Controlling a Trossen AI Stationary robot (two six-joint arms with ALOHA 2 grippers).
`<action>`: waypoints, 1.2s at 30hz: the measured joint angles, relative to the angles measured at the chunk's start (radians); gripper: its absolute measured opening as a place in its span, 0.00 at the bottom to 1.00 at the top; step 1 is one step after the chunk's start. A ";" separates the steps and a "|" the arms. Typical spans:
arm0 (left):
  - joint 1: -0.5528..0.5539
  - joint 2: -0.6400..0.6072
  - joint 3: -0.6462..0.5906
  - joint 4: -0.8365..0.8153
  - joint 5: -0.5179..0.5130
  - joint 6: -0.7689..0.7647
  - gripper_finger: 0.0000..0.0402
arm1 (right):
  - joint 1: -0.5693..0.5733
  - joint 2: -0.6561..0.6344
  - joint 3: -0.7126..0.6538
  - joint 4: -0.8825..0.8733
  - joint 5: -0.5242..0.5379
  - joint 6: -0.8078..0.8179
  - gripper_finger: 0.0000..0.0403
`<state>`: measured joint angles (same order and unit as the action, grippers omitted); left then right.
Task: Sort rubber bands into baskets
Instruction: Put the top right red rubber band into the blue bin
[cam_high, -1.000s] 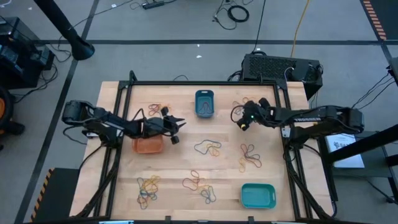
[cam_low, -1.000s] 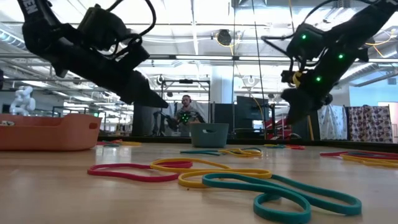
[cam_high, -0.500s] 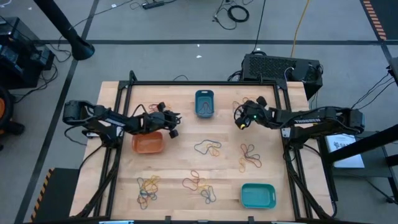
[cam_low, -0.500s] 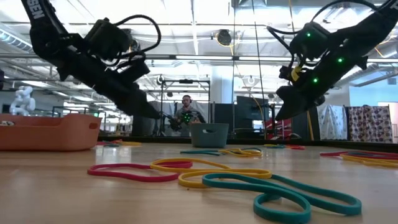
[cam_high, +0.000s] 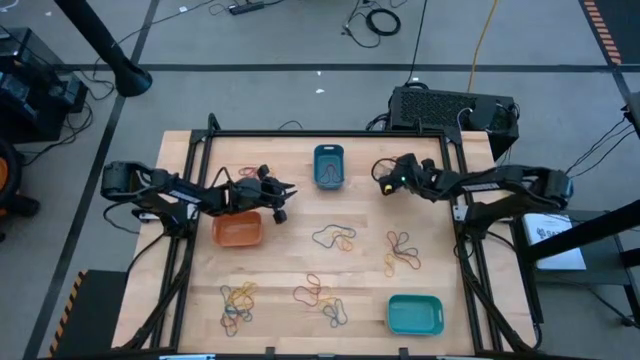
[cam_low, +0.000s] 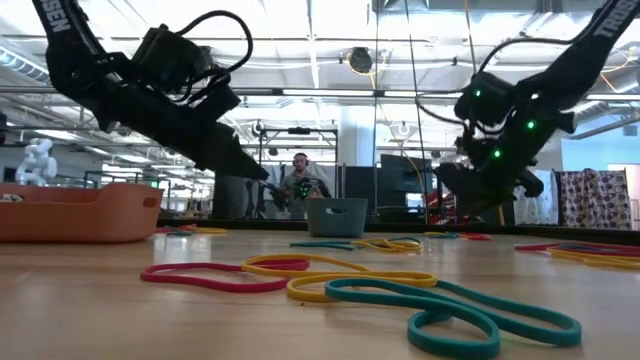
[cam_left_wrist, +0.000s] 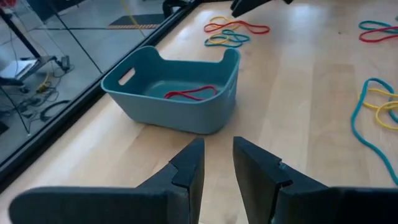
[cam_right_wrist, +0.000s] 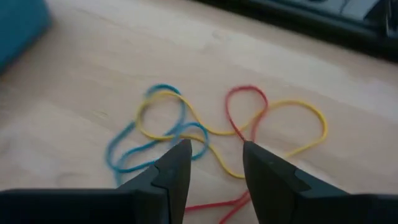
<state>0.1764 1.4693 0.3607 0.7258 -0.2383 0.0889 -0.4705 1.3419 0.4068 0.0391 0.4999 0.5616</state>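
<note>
A light wooden table (cam_high: 290, 270) is carrying three baskets: an orange basket (cam_high: 238, 231) toward the left, a dark teal basket (cam_high: 328, 166) at the far middle, a turquoise basket (cam_high: 415, 315) near the front right. Loose clusters of rubber bands (cam_high: 335, 238) are lying scattered directly on the wood between the baskets.

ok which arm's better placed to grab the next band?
Probably right. Its open claw hangs right over a tangle of bands. The left claw is empty and faces the dark teal basket, no loose band under it.
</note>
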 joint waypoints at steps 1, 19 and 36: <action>0.000 0.000 0.000 -0.001 0.000 -0.004 0.23 | -0.010 0.012 0.000 0.001 0.000 0.003 0.35; 0.000 0.000 0.000 -0.009 0.004 -0.031 0.23 | -0.165 0.163 0.005 0.091 -0.125 -0.102 0.33; 0.000 -0.129 0.000 -0.204 0.002 -0.031 0.23 | -0.162 -0.033 0.029 0.054 -0.134 -0.264 0.00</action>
<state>0.1764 1.3406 0.3607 0.5219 -0.2367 0.0575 -0.6324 1.3093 0.4362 0.0934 0.3659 0.2978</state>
